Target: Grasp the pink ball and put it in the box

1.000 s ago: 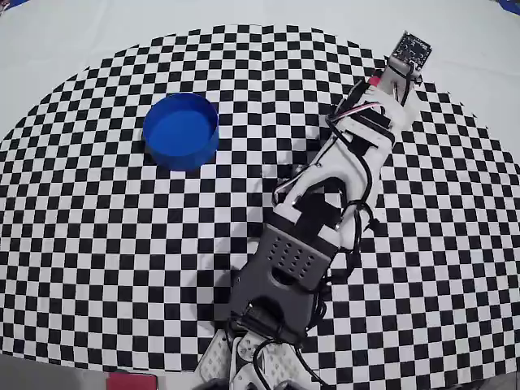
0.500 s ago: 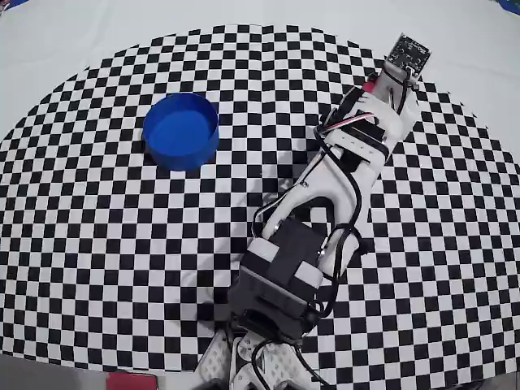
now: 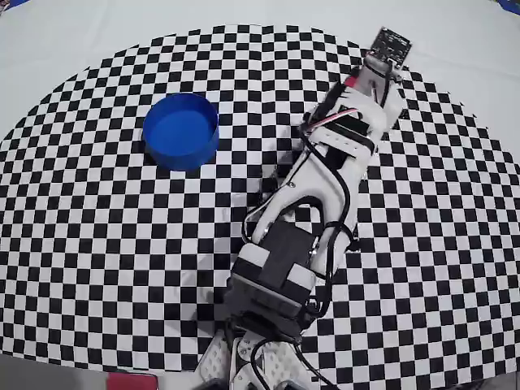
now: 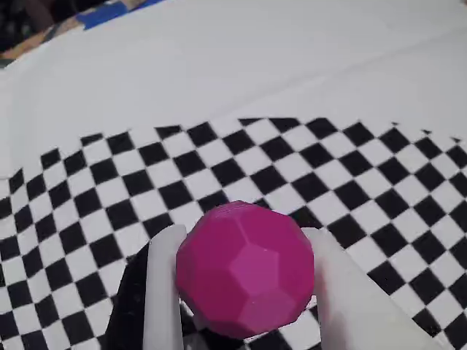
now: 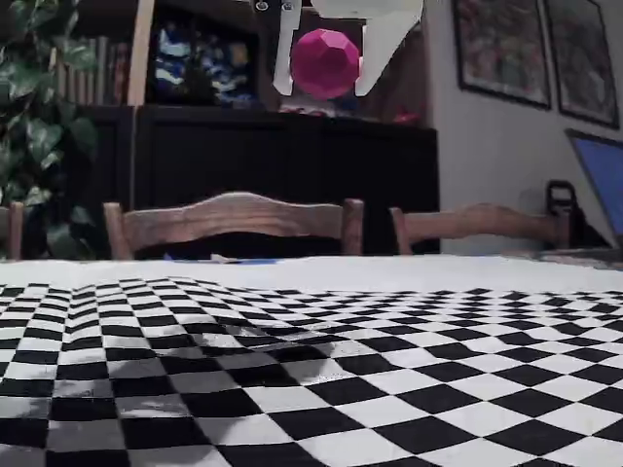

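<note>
One pink ball (image 4: 245, 270), clamped between the pincer (image 4: 241, 292) fingers, two white ones, in the wrist view. The fixed view shows it held well above the checkered counter (image 5: 389, 389). Only the overhead shows the single blue box (image 3: 180, 131), sitting well apart to the left.

Beneath me a black-and-white checkered cloth (image 3: 122, 244) covers the counter (image 3: 81, 32). Beyond it stand wooden chairs (image 5: 234, 222), a dark cabinet (image 5: 282, 165), a leafy plant (image 5: 39, 126) and framed pictures (image 5: 501, 44).
</note>
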